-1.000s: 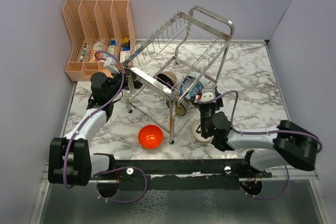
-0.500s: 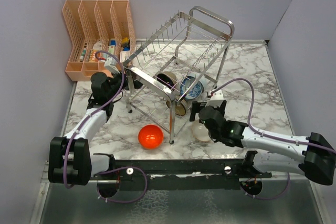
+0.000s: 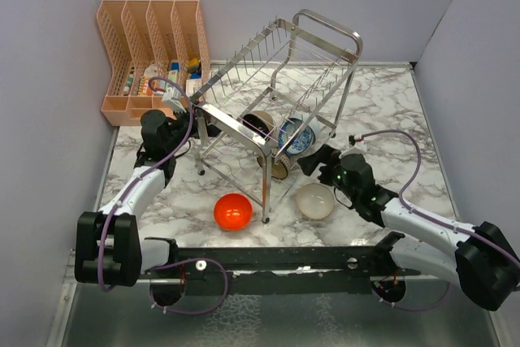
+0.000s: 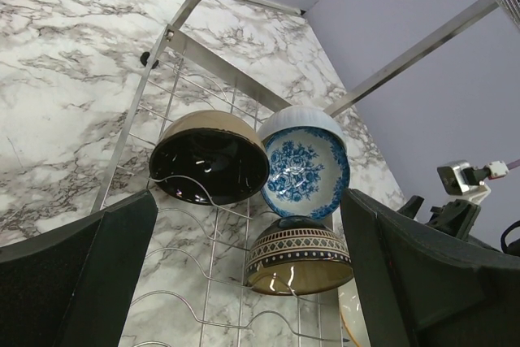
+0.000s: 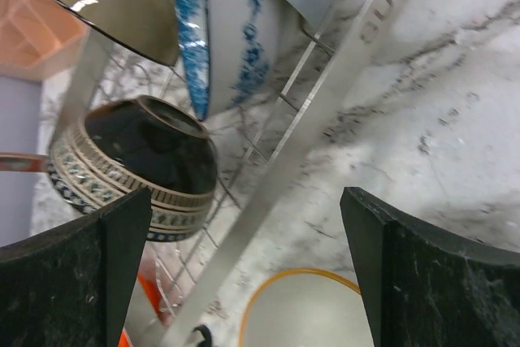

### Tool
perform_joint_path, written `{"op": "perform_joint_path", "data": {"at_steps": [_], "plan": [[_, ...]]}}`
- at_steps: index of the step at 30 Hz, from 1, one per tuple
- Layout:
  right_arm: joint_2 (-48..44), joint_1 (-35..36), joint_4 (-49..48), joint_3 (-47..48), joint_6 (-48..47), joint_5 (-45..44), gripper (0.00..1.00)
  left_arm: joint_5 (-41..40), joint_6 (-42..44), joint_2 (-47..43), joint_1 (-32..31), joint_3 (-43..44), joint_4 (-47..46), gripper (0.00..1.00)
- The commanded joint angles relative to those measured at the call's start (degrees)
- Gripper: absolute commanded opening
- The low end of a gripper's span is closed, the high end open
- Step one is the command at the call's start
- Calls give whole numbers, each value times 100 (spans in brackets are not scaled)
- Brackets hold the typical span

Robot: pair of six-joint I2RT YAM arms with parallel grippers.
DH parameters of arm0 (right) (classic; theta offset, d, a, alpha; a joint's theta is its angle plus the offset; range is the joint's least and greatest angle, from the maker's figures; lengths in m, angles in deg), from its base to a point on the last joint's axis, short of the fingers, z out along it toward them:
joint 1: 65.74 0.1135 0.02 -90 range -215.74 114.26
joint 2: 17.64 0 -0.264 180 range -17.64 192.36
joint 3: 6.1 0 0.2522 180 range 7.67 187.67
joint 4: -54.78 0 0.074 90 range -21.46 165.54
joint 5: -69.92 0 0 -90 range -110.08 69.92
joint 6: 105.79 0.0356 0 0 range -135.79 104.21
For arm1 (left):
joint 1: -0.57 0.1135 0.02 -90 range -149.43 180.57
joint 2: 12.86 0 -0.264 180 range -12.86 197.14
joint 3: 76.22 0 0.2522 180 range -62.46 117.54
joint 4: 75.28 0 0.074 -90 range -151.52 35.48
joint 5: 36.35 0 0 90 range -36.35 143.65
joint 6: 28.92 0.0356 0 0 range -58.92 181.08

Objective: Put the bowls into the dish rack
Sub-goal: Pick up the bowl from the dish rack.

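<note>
Steel wire rack [image 3: 318, 38], tubular frame: lower tier holds three round bowls on edge, glossy black [image 4: 210, 160], blue-floral [image 4: 307, 170] and banded brown [image 4: 296, 253]. Marble table [image 3: 390, 111]: glossy red bowl [image 3: 232, 211] and pale bowl [image 3: 315, 200] near the rack's legs. Left gripper [image 4: 249, 197] and right gripper [image 5: 248, 193] both gape wide, empty.

Top cam: high over near edge, looks down on whole table [image 3: 390, 111]; wrist cams: low, close, facing rack [image 4: 213, 58] from left and right; all three share blue bowl [image 4: 307, 170].

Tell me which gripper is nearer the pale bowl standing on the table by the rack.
Right. The right gripper sits just beyond the pale bowl, by the right corner of the dish rack. The left gripper is at the rack's opposite, left side, well away.
</note>
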Motion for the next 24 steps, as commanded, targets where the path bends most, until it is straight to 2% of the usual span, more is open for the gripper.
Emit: {"op": "perform_joint_path", "data": {"at_steps": [1, 10, 15, 19, 24], "plan": [[137, -91, -1357, -47, 194, 218, 100, 207, 88, 53, -45, 158, -5, 99], [957, -313, -1948, 320, 290, -159, 99, 269, 72, 115, -45, 166, -90, 99], [1273, -322, -2307, 384, 359, -386, 95, 270, 76, 107, -43, 135, -90, 99], [1616, -328, -2391, 585, 358, -379, 90, 275, 69, 141, -45, 125, -115, 99], [1879, -324, -2219, 734, 495, -425, 78, 280, 69, 127, -45, 106, -125, 99]]}}
